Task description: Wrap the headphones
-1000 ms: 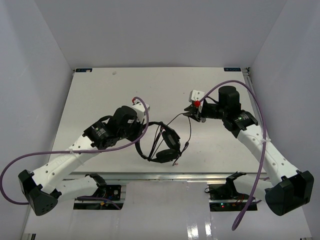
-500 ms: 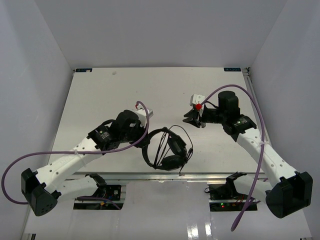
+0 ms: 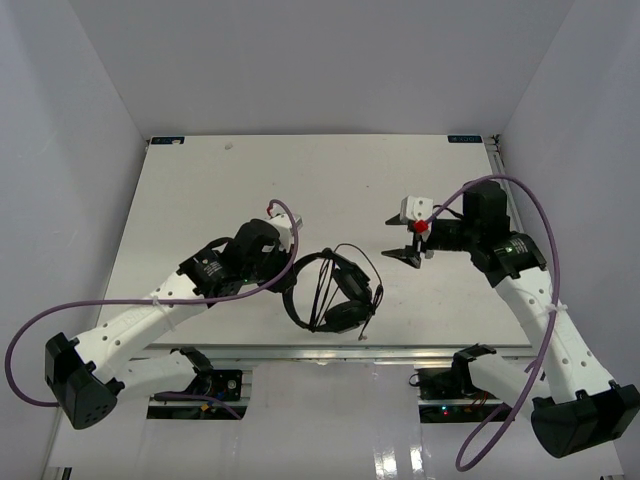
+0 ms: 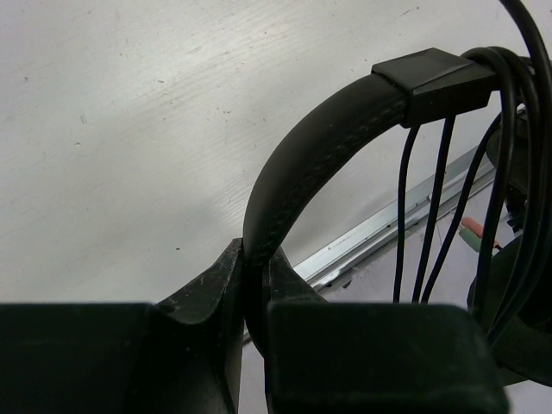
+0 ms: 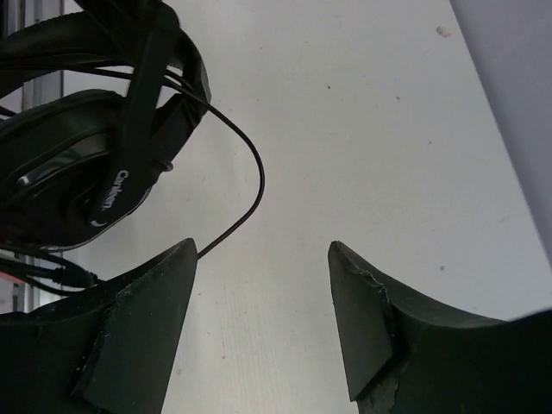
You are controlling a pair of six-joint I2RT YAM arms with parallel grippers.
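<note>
The black headphones [image 3: 335,290] are held up over the table near the table's front edge, with the dark cord wound in several strands between the cups. My left gripper [image 3: 291,276] is shut on the headband [image 4: 319,155]; its tip [image 4: 254,259] pinches the band near its middle. The cord strands [image 4: 431,198] hang from the band's slider. My right gripper [image 3: 405,252] is open and empty, to the right of the headphones and apart from them. In the right wrist view it [image 5: 263,259] stands over bare table, with a cup [image 5: 78,172] and a loose cord loop [image 5: 254,181] to the upper left.
The table's metal front rail [image 3: 330,350] runs just below the headphones and also shows in the left wrist view [image 4: 388,224]. Thick purple cables [image 3: 60,320] trail from both arms. White walls close in the table on three sides.
My right gripper has let go of the cord, opened and drawn back to the right. My left gripper has carried the headphones a little right and toward the front edge.
</note>
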